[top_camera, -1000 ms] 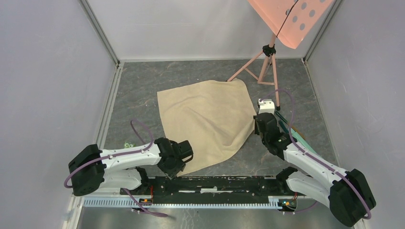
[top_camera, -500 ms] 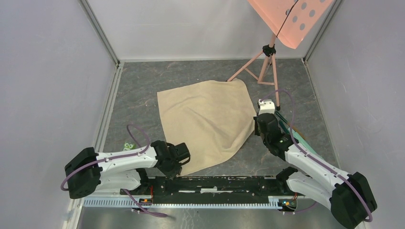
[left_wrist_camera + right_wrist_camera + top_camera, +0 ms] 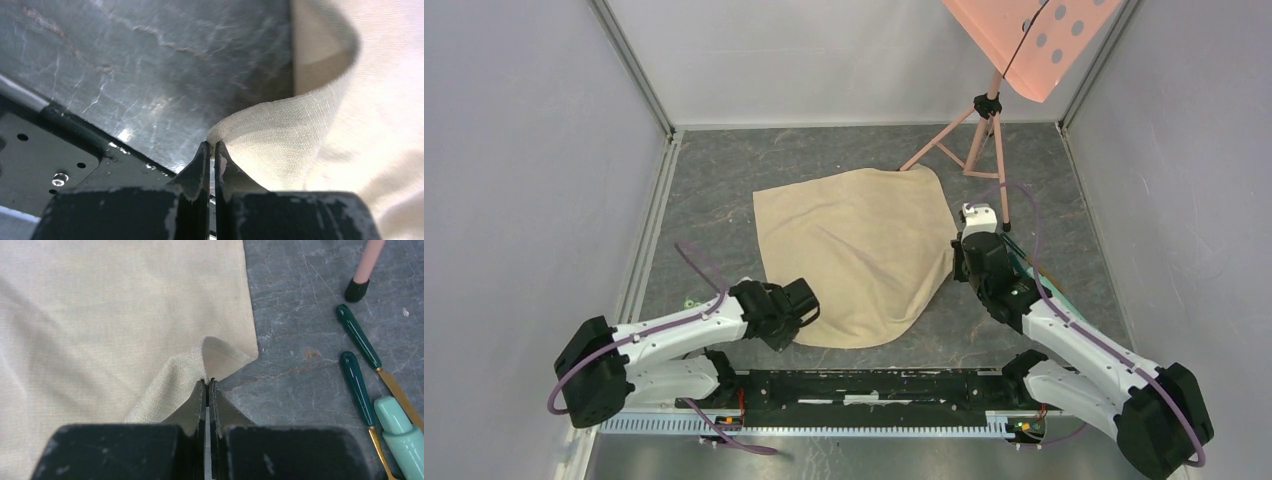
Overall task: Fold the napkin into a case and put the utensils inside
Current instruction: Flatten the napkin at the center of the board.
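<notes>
Site: robotics lab test cell, my workplace. Dark marbled table point(image 3: 724, 180) boxed by plain pale walls point(image 3: 524, 150) on metal corner posts point(image 3: 629, 65); black mounting rail point(image 3: 874, 385) bolted along the table's near edge. Pink tripod point(image 3: 988, 104) carrying a perforated panel point(image 3: 1024, 40) at the table's far right corner.

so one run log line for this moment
left claw: shut on napkin near corner | right claw: shut on napkin right corner | napkin: spread open | utensils: on table beside napkin
</notes>
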